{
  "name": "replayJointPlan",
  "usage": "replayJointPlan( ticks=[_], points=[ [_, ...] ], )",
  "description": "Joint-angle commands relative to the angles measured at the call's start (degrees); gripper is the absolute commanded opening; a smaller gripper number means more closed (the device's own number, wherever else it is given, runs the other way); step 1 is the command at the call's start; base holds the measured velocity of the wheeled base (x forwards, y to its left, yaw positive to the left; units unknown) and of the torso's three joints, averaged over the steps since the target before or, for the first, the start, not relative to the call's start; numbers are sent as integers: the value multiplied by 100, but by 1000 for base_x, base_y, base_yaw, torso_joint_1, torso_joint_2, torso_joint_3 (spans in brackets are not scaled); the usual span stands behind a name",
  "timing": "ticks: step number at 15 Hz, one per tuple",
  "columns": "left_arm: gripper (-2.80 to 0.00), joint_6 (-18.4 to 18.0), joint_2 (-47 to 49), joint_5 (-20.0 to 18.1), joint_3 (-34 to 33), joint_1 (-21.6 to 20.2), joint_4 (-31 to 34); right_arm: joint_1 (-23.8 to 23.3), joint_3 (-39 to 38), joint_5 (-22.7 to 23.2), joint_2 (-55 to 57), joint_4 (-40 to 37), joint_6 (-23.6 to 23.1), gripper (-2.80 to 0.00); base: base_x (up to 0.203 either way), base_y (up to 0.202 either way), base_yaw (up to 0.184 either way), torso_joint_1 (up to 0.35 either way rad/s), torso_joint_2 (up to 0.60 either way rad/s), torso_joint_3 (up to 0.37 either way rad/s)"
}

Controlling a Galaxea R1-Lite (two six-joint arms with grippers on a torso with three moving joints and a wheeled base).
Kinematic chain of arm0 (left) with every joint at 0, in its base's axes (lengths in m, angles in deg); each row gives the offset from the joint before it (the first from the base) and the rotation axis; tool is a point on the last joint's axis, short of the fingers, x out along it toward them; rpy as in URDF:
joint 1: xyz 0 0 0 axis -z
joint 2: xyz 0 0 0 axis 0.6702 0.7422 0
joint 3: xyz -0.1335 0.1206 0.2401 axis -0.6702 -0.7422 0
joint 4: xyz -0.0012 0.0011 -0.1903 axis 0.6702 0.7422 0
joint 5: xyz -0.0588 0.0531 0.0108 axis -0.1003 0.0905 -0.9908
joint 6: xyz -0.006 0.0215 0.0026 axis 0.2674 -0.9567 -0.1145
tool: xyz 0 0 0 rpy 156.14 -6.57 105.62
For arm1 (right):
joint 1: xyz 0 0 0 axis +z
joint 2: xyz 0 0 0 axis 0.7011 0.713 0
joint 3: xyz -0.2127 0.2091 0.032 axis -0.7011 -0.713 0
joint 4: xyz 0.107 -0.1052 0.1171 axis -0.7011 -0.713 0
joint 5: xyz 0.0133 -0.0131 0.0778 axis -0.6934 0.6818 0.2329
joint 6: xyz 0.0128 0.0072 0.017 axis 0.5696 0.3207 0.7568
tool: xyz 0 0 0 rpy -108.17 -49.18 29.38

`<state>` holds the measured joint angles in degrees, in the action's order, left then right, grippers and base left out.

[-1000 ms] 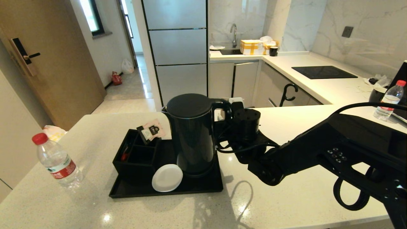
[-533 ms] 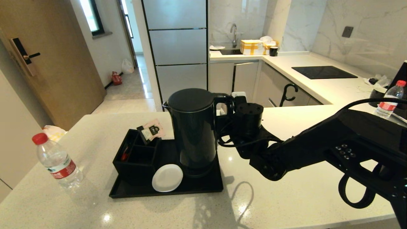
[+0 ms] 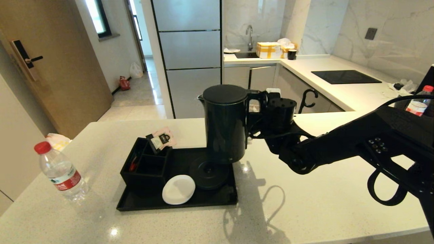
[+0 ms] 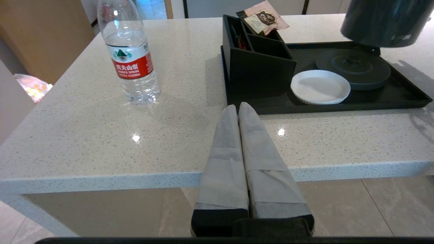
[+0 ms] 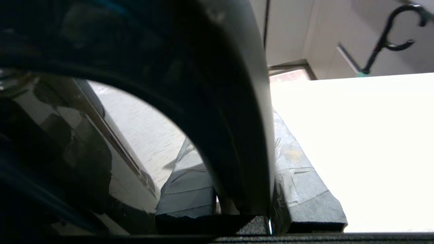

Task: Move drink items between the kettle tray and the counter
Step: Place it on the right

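Observation:
The black kettle (image 3: 225, 125) hangs upright in the air above the right end of the kettle tray (image 3: 176, 203), clear of its round base (image 3: 208, 173). My right gripper (image 3: 257, 112) is shut on the kettle's loop handle (image 5: 230, 118), one finger (image 5: 298, 169) on each side of it. The clear water bottle (image 3: 61, 173) with a red cap stands on the counter (image 3: 305, 210), left of the tray. My left gripper (image 4: 238, 106) is parked shut and holds nothing, just in front of the counter's near edge, facing the bottle (image 4: 130, 64) and the tray (image 4: 339, 106).
On the tray sit a black compartmented box (image 3: 144, 166) with tea sachets (image 3: 162, 139) and a white coaster (image 3: 178, 189). Another bottle (image 3: 418, 103) stands at the far right. A black hob panel (image 3: 344, 77) lies on the back counter. Bare worktop stretches right of the tray.
My right gripper has lifted the kettle off its base and carried it up and to the right. The base now shows on the tray. The left arm has kept still.

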<state>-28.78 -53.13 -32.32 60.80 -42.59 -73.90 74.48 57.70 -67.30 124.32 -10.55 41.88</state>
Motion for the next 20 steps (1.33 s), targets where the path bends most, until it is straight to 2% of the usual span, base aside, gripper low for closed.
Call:
replayJointPlan(
  ticks=[1,4,5,8,9,20],
  points=[
    [-280,-1,-11,-1,-1,-2,0,-88,5,-17,-29,31,-2,-280,0,0,0,0,0,0],
    [-280,-1,-7,-1,-1,-2,0,-95,-3,-19,-35,35,4,-280,0,0,0,0,0,0],
    [-280,-1,-2,-1,-1,-2,0,-225,-145,-23,-144,51,29,-280,0,0,0,0,0,0],
    [-280,-1,-11,-1,-1,-2,0,-661,-1313,-31,-561,278,183,-280,0,0,0,0,0,0],
    [-280,-1,-11,-1,-1,-2,0,-772,-1445,-43,-652,390,234,-280,0,0,0,0,0,0],
    [-280,-1,-11,-1,-1,-2,0,-1444,-1587,-3,-555,539,103,-280,0,0,0,0,0,0]
  ],
)
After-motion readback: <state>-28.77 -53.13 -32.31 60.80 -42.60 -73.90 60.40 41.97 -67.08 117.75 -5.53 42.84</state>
